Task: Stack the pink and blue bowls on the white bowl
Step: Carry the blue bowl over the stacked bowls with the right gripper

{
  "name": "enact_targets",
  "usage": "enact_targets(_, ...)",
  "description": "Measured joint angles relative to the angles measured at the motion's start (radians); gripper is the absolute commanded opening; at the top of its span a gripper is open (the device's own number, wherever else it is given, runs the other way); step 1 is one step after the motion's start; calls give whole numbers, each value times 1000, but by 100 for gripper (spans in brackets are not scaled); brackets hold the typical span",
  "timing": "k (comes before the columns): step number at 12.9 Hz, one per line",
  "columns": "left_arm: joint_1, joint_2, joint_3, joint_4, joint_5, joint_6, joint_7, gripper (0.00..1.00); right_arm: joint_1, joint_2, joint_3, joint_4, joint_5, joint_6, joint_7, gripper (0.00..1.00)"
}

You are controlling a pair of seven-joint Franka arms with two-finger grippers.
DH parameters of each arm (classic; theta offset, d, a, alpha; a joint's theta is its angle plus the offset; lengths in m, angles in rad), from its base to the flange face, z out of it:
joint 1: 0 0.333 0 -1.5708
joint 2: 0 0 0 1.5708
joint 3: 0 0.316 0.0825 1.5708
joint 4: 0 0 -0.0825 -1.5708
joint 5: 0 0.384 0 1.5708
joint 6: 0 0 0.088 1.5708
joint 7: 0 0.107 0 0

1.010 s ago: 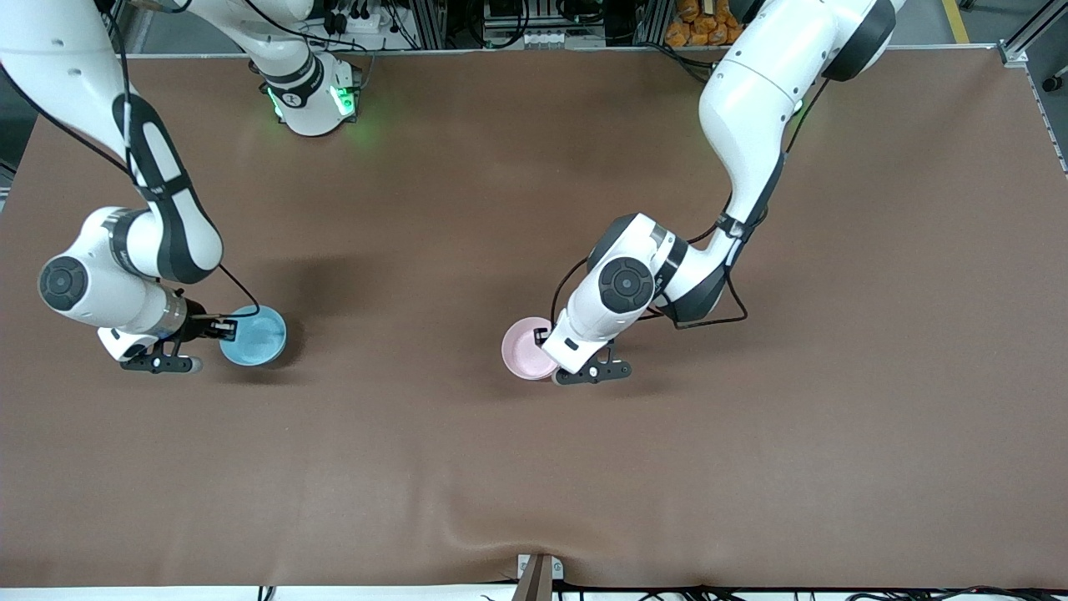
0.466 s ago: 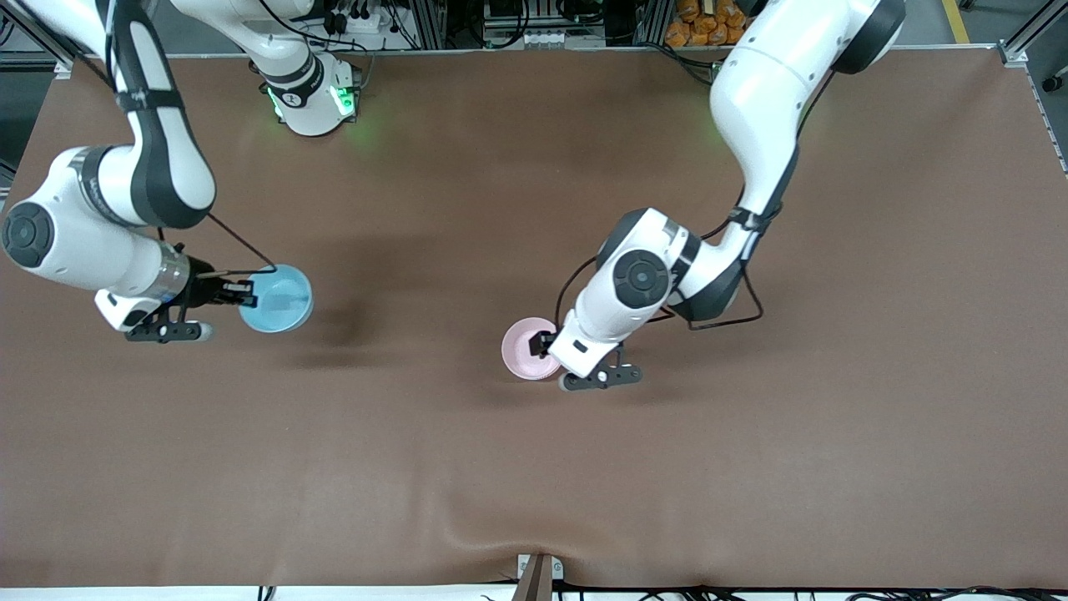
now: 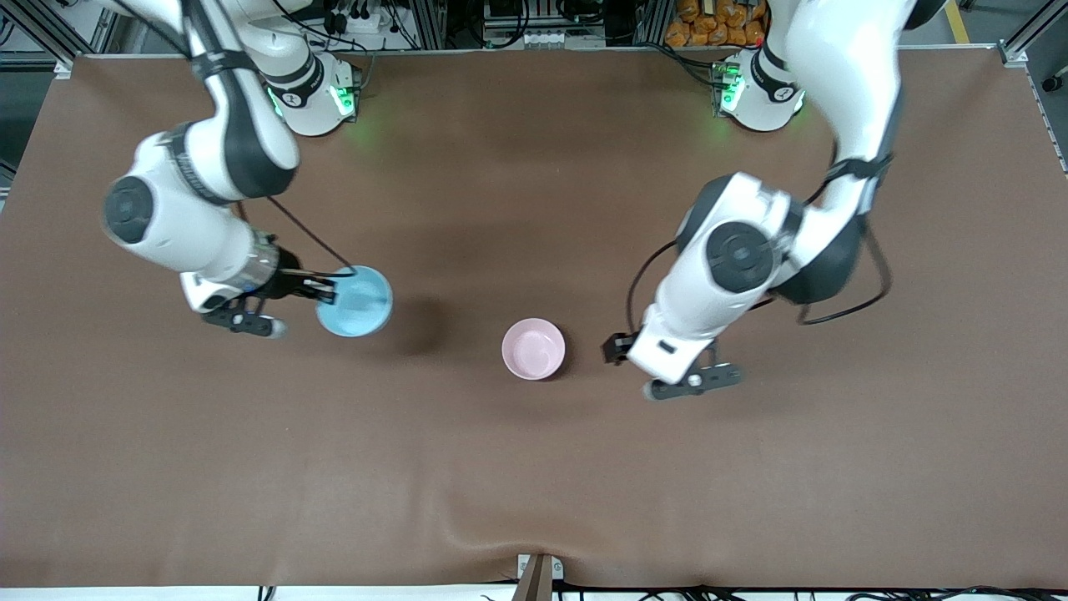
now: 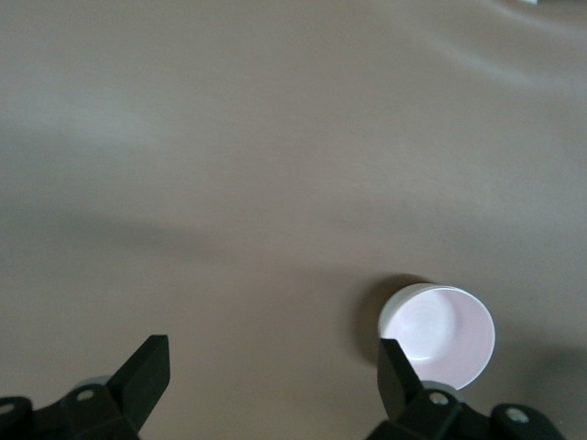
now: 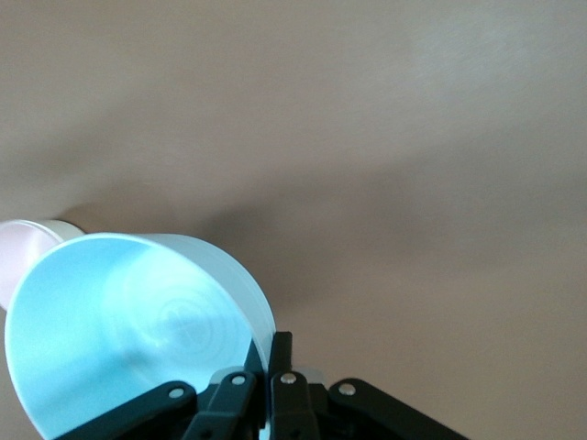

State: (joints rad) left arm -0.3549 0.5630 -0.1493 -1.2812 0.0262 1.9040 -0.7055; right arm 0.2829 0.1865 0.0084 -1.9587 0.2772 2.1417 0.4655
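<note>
Blue bowl [image 3: 355, 300] empty, pink bowl [image 3: 534, 349] too

Two bowls in view: one pink bowl [image 3: 534, 348] and one blue bowl [image 3: 355, 301]. A white bowl can't be made out in any view. Two robot arms, each with one gripper: left gripper [image 3: 616, 349], right gripper [image 3: 321, 290]. Two fingers [image 4: 147, 371] per gripper, so four in all. One brown surface [image 3: 534, 467] under everything.

white arms, dark joint bands, black cables, black hands.
</note>
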Motion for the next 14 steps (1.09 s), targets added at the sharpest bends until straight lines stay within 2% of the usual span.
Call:
enact_targets(2, 52, -65, 3, 0, 6, -83, 67, 100, 68, 72, 0, 81, 5, 11, 154, 0)
enact_targets(5, 164, -158, 6, 1, 6, -204, 191, 100, 156, 230, 0, 247, 9, 25, 384, 0)
enact_targets(8, 248, -261, 6, 1, 6, -329, 295, 100, 214, 362, -1, 379, 10, 64, 524, 0)
enact_targets(10, 281, -333, 5, -22, 6, -374, 331, 100, 242, 415, -1, 400, 11, 168, 570, 0)
enact_targets(14, 289, -457, 4, -182, 6, -321, 364, 100, 297, 472, -1, 404, 12, 269, 646, 0)
